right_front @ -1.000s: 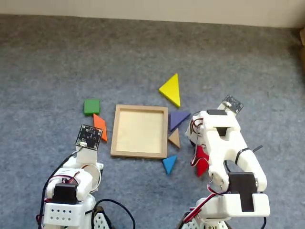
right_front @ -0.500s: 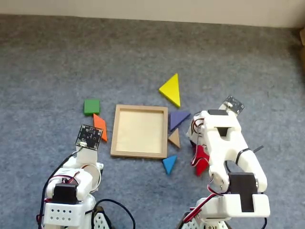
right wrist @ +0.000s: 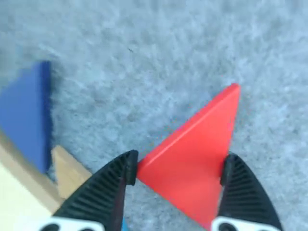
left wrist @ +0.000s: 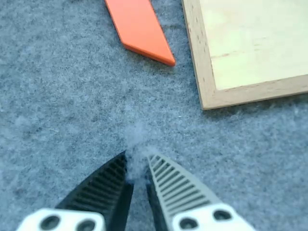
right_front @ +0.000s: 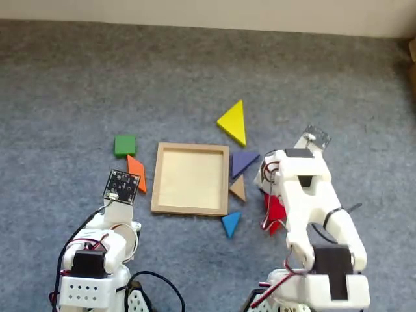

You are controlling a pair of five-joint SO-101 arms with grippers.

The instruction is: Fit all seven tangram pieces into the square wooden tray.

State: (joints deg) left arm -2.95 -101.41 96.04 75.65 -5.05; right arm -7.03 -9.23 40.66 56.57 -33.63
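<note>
Wooden tray (right_front: 158, 179) lies empty, none of the seven fitted yet; I have the right gripper (right wrist: 180, 161) closing on the red triangle (right wrist: 197, 144), the left gripper (left wrist: 137, 159) closed on nothing.

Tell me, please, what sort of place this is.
Probably an indoor robot test bench: a grey felt cover, a wooden tray, a red triangle and other puzzle shapes near it, and two small arms.

The tray (right_front: 158, 179) lies mid-desk (right_front: 195, 78). Just left lies the parallelogram (right_front: 136, 172), the square piece (right_front: 125, 145) behind that. Against its right side lie the middle triangle (right_front: 242, 162) and small triangle (right_front: 238, 189). The far triangle (right_front: 234, 122) lies behind its right corner, the near triangle (right_front: 231, 223) before it, the outer triangle (right wrist: 192, 168) farther right, between the right tool's (right wrist: 180, 159) fingers
</note>
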